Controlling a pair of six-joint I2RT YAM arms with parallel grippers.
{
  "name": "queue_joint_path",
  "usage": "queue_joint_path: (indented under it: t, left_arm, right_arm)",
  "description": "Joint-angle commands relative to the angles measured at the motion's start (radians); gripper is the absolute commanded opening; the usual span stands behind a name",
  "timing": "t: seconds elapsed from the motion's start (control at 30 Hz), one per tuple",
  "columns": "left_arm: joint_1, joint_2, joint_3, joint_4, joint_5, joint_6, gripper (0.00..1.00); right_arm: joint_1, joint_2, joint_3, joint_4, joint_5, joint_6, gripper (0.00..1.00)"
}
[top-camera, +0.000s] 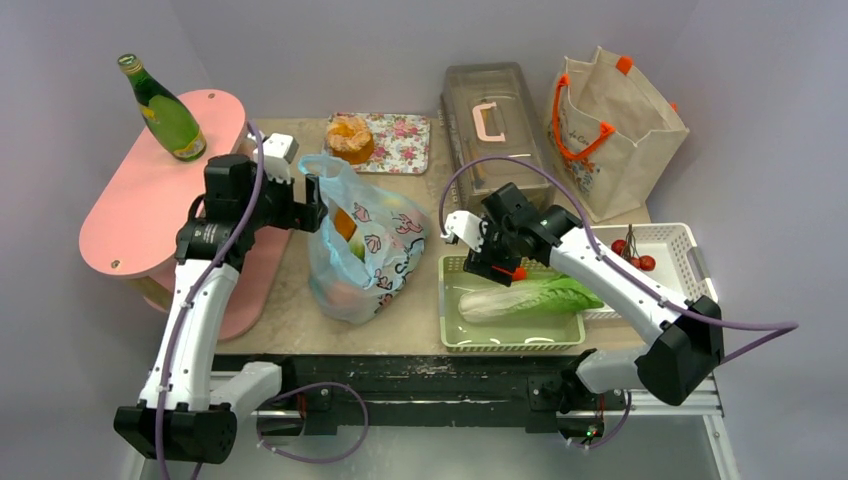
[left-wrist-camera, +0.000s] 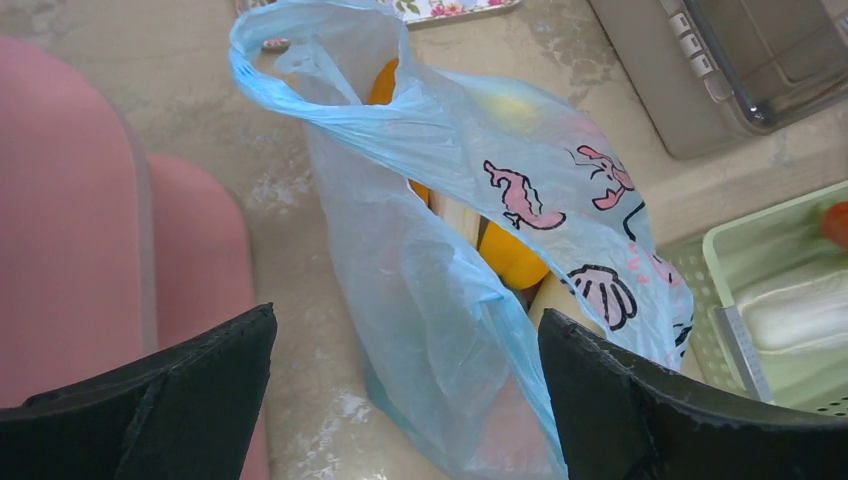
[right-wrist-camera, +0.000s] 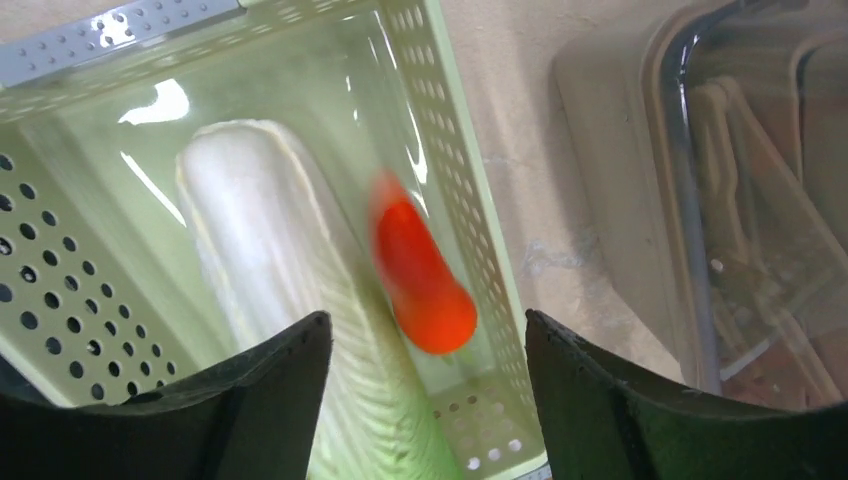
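Left arm (top-camera: 190, 320): white link rises steeply from the near-left base, bends at a high elbow, and the black forearm runs level to the right. Left gripper (top-camera: 316, 203) points rightward, jaws spread wide; both black fingers (left-wrist-camera: 180, 400) show in the wrist view.

Right arm (top-camera: 620, 285): white link slants up and left from the near-right base, wrist bent over. Right gripper (top-camera: 497, 268) points down, jaws spread wide, fingers (right-wrist-camera: 250, 400) well apart with nothing clamped.
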Motion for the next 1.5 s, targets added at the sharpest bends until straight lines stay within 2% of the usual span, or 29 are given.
queue_joint_path:
  t: [0.0,0.17,0.23,0.27,0.33,0.4,0.47,0.53,0.63,0.73,0.83,0.97,1.07,1.17,1.27,1.47]
  left_arm:
    - [-0.037,0.056,-0.002,0.028,-0.033,-0.103,1.00]
    - [-0.084,0.174,0.022,0.020,-0.179,-0.129,1.00]
    - [-0.085,0.212,0.041,-0.026,-0.199,-0.137,0.91]
    - [-0.084,0.220,0.044,-0.048,-0.188,-0.139,0.82]
    - [-0.084,0.204,0.039,-0.072,-0.126,-0.139,0.55]
    - [-0.084,0.146,0.020,-0.058,0.003,-0.122,0.23]
    - [-0.087,0.066,-0.004,-0.009,0.157,-0.097,0.03]
    - [-0.091,-0.016,-0.016,0.010,0.274,-0.078,0.00]
    - [-0.098,-0.102,-0.034,0.018,0.363,-0.022,0.00]
    - [-0.097,-0.180,-0.074,0.019,0.383,0.048,0.00]
    - [-0.096,-0.238,-0.108,0.006,0.384,0.072,0.00]
    - [-0.096,-0.265,-0.134,-0.023,0.347,0.067,0.00]
    - [-0.095,-0.299,-0.150,-0.030,0.331,0.077,0.00]
    - [-0.088,-0.331,-0.158,-0.072,0.305,0.113,0.00]
    - [-0.070,-0.368,-0.187,-0.105,0.289,0.144,0.00]
    - [-0.064,-0.445,-0.260,-0.171,0.283,0.247,0.00]
  right_arm:
    - [0.004,-0.013,0.097,-0.025,-0.031,0.020,0.76]
    - [0.004,-0.022,0.245,0.007,-0.147,0.074,0.83]
    - [0.004,-0.034,0.271,0.060,-0.203,0.104,0.83]
    - [0.003,-0.033,0.281,0.091,-0.235,0.118,0.83]
    - [0.007,-0.022,0.304,0.158,-0.302,0.150,0.77]
    - [0.017,0.001,0.316,0.238,-0.366,0.187,0.65]
    - [0.055,0.032,0.323,0.341,-0.401,0.231,0.57]
    - [0.110,0.071,0.332,0.431,-0.422,0.266,0.50]
    - [0.197,0.146,0.346,0.589,-0.440,0.324,0.37]
    - [0.260,0.221,0.351,0.726,-0.424,0.329,0.23]
    - [0.300,0.302,0.356,0.793,-0.405,0.308,0.09]
    - [0.340,0.396,0.332,0.806,-0.356,0.220,0.00]
    - [0.340,0.492,0.336,0.744,-0.252,0.169,0.02]
    - [0.314,0.513,0.320,0.642,-0.175,0.116,0.16]
    - [0.279,0.439,0.213,0.624,-0.153,0.095,0.40]
    - [0.217,0.326,0.028,0.530,-0.214,0.034,0.75]
